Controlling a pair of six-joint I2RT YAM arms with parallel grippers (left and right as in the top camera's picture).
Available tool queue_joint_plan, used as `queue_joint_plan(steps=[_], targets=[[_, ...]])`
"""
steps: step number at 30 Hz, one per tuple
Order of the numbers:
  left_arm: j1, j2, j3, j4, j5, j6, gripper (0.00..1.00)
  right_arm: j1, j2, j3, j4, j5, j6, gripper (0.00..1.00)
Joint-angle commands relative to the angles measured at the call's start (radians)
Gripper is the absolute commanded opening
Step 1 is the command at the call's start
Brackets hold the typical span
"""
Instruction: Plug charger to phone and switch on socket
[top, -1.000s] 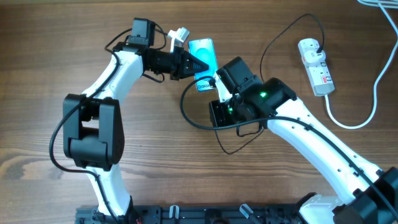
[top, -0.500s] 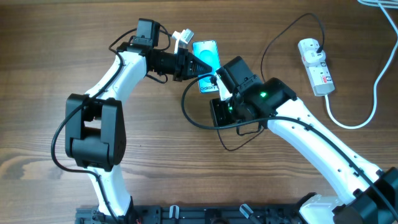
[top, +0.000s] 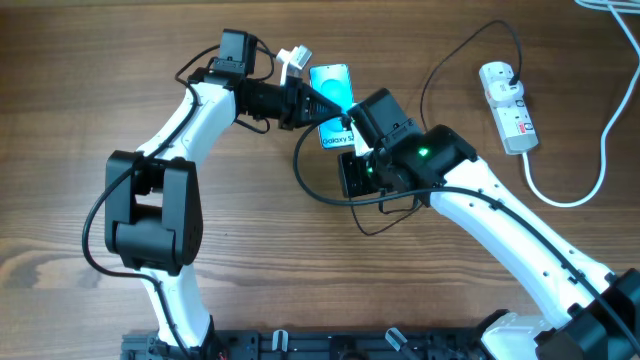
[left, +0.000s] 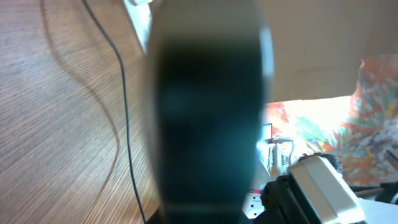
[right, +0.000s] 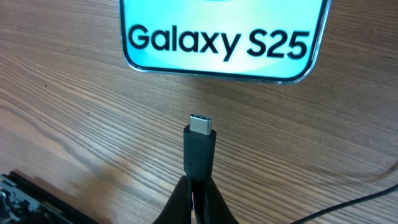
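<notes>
While the shut right pincer (right: 198, 190) pinches the charger (right: 200, 146) tip just short of the phone (right: 221, 31), clamped in the left pincer (top: 312, 103), skew could jam it

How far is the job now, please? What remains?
Done: the left gripper holds the phone and the right gripper pinches the charger plug. In hand: the plug tip points at the phone's bottom edge, a gap between. Left: insert it, then switch on the socket, which neither gripper touches.
</notes>
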Motion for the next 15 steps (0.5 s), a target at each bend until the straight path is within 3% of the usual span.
queue_joint_plan(steps=[1, 15], targets=[[-0.002, -0.030, 0.002, 0.028, 0.104, 0.025, 0.04, 0.002, 0.001, 0.016, 0.002, -0.017, 0.024, 0.04], [-0.003, -0.030, 0.002, 0.029, 0.103, 0.049, 0.04, 0.002, 0.010, 0.016, 0.017, -0.001, 0.016, 0.04]])
